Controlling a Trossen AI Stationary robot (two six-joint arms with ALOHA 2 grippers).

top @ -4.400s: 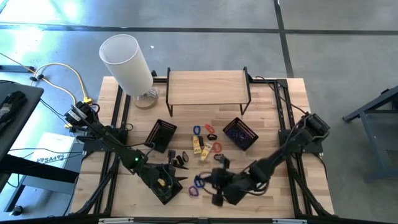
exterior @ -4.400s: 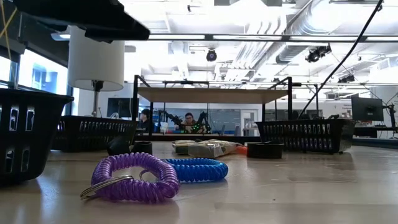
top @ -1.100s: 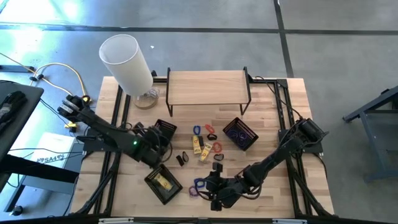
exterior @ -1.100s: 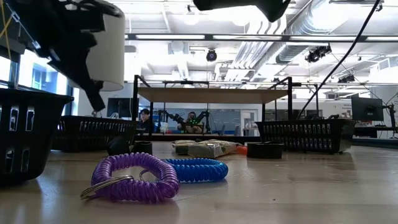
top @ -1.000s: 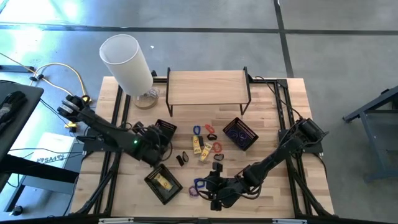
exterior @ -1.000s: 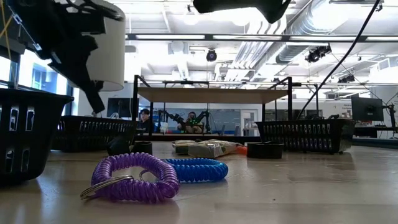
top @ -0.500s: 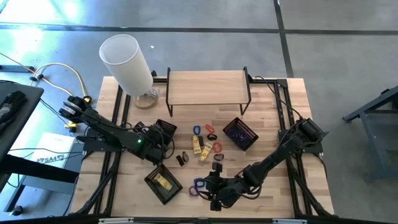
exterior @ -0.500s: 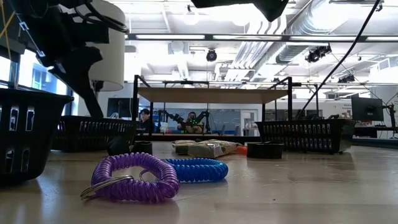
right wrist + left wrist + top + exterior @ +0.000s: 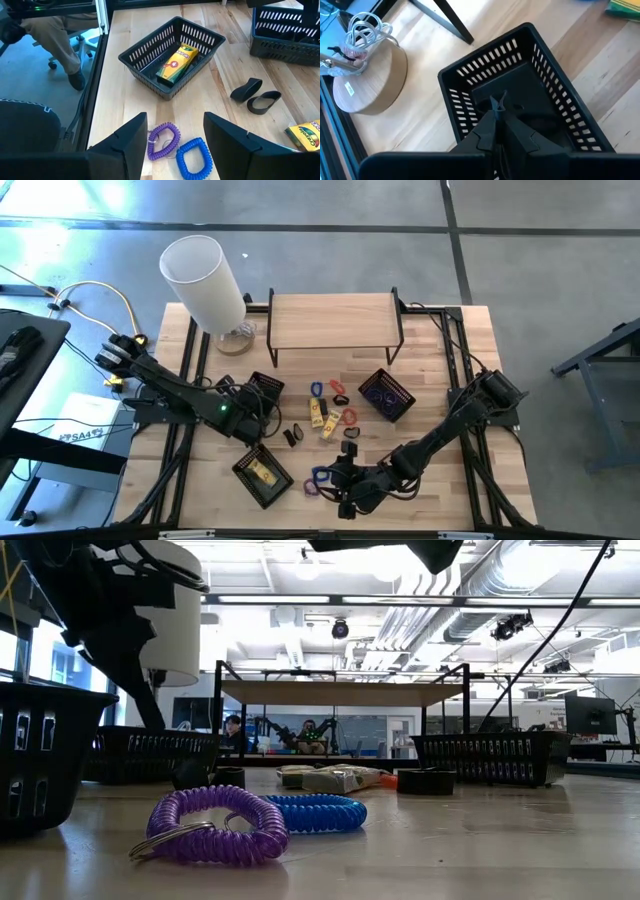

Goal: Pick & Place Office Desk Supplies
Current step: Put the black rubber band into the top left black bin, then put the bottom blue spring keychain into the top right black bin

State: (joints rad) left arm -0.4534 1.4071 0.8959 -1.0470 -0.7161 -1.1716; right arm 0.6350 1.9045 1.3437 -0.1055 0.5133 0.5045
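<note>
My left gripper (image 9: 497, 107) hangs shut over the inside of the black far-left basket (image 9: 555, 105), fingers slanting down; the high view shows my left gripper (image 9: 257, 404) above that basket. A thin grey sliver (image 9: 501, 96) stands at its tips. My right gripper (image 9: 175, 132) is open above a purple coil band (image 9: 162, 137) and a blue coil band (image 9: 192, 157), which lie flat on the table near its front edge. Two black clip pieces (image 9: 252, 95) lie farther off. Yellow packets (image 9: 320, 415) and small bands lie mid-table. My left gripper shows a thin grey sliver (image 9: 501, 96) at its shut tips, above the basket's floor. I cannot tell what it is, or whether the fingers hold it.
A near-left basket (image 9: 145, 60) holds a yellow crayon packet (image 9: 175, 61). A third basket (image 9: 387, 395) sits right of centre. A wooden shelf (image 9: 335, 320) stands at the back, and a white cylinder lamp (image 9: 205, 280) at the back left.
My left gripper has moved from over the near-left basket to over the far-left basket and shut. My right gripper has opened and come down a little; the coil bands have kept still.
</note>
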